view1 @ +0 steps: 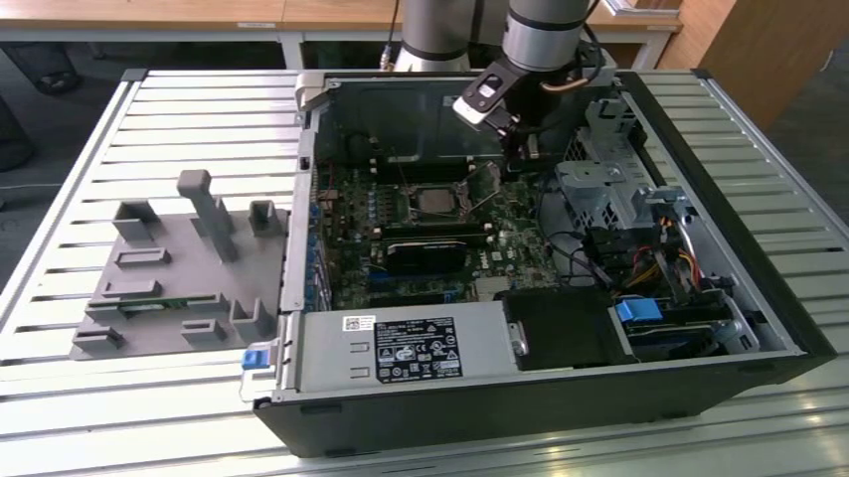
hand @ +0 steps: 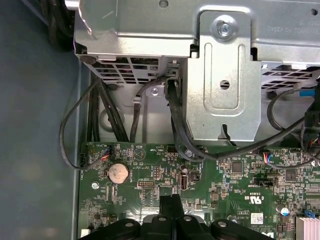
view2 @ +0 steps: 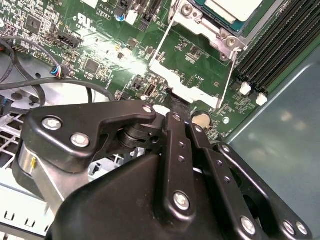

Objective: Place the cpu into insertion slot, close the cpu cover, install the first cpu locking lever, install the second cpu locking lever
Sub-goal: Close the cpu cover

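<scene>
The gripper is hanging low inside the open computer case on the bench, its fingers pressing shut on nothing. Nearby, the cpu is sitting in the insertion slot, the cpu cover standing open.

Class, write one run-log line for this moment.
cpu seated | cpu cover still open | end effector shut, above motherboard

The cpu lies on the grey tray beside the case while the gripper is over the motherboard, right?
No: the exterior view shows the cpu in the insertion slot inside the case, while the gripper is over the motherboard.
</scene>
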